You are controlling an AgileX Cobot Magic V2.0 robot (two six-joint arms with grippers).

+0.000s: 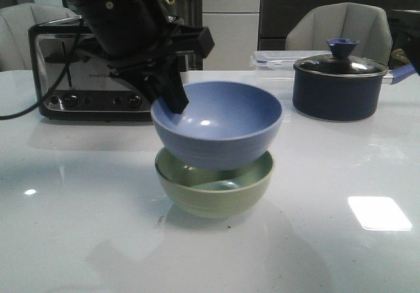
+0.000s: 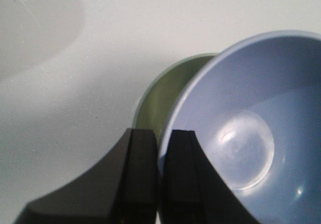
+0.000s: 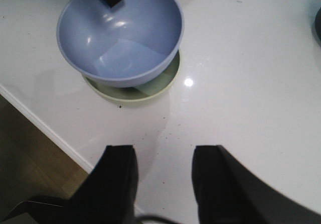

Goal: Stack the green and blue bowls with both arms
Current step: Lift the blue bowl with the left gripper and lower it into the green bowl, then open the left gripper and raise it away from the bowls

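Observation:
The periwinkle blue bowl [image 1: 220, 130] hangs tilted just over the sage green bowl [image 1: 215, 189], which rests on the white table [image 1: 79, 227]. My left gripper [image 1: 174, 101] is shut on the blue bowl's far-left rim, one finger inside and one outside. In the left wrist view the left gripper [image 2: 160, 139] pinches that rim, with the blue bowl [image 2: 251, 133] to one side and a sliver of the green bowl [image 2: 168, 91] behind. My right gripper [image 3: 163, 153] stands open above bare table, apart from the blue bowl [image 3: 120, 33] and the green bowl [image 3: 150, 91]; nothing is between its fingers.
A black and steel toaster [image 1: 85, 76] stands at the back left. A dark navy pot with a glass lid [image 1: 338, 83] sits at the back right, a clear container [image 1: 275, 59] behind it. The table's edge [image 3: 45, 128] runs near the right gripper.

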